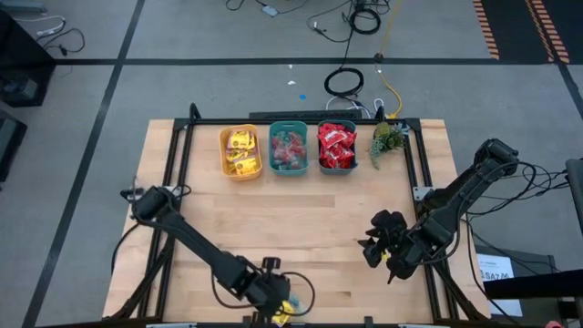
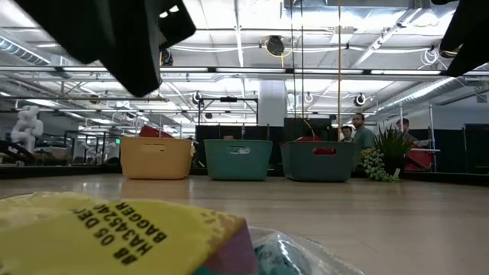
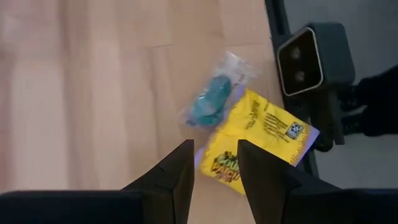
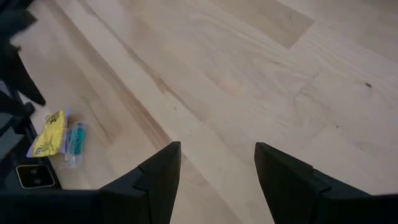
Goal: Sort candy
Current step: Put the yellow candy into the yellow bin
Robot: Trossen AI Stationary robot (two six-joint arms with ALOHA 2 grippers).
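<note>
Left wrist view puts you right over the job: the left claw (image 3: 214, 165) hangs with its two dark fingers apart and nothing between them, poised just above the near edge of a yellow packet (image 3: 255, 143) that lies flat on the wooden surface (image 3: 93, 93). Touching that packet on its far side is a small teal piece in clear wrap (image 3: 211, 102), and just beyond the packet sits the dark boxy table-level camera (image 3: 308, 59).

To my eye the step in hand is picking up one of these last two sweets. Doing it well means choosing one: drop straight onto the yellow packet, away from the teal piece, so the fingers don't pinch both wrappers, and keep clear of the camera box.

High view shows the three bins, yellow (image 1: 241, 151), teal (image 1: 289, 148) and one holding red packets (image 1: 337, 147), well away from the packet on the far side of the surface. The right claw (image 1: 381, 244) waits off to the side, fingers apart and empty.
</note>
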